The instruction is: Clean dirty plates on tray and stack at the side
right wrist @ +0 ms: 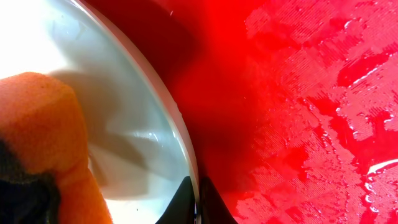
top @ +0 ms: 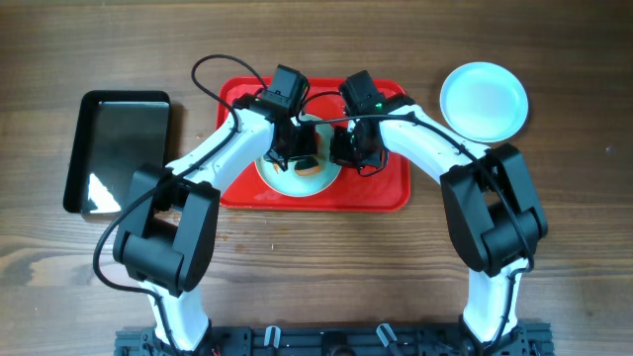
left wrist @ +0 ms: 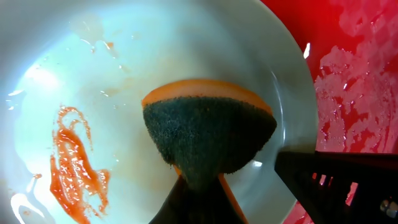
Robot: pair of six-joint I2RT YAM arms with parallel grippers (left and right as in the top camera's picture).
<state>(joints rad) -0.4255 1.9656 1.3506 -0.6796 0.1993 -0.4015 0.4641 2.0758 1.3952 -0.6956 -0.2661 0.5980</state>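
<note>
Orange sponge (left wrist: 208,134) on plate (left wrist: 143,56), mid-tray (top: 386,193).
Clamped in left gripper (top: 297,153): drag across smear (left wrist: 74,165); right gripper (right wrist: 197,200) pinches the rim (right wrist: 185,140).

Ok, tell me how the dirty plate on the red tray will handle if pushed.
Likely slippery: the plate looks wet, and the tray under it carries a water film, so it may slide under the sponge. Probably rigid: its rim holds a clean curve where the right fingers pinch it.
</note>
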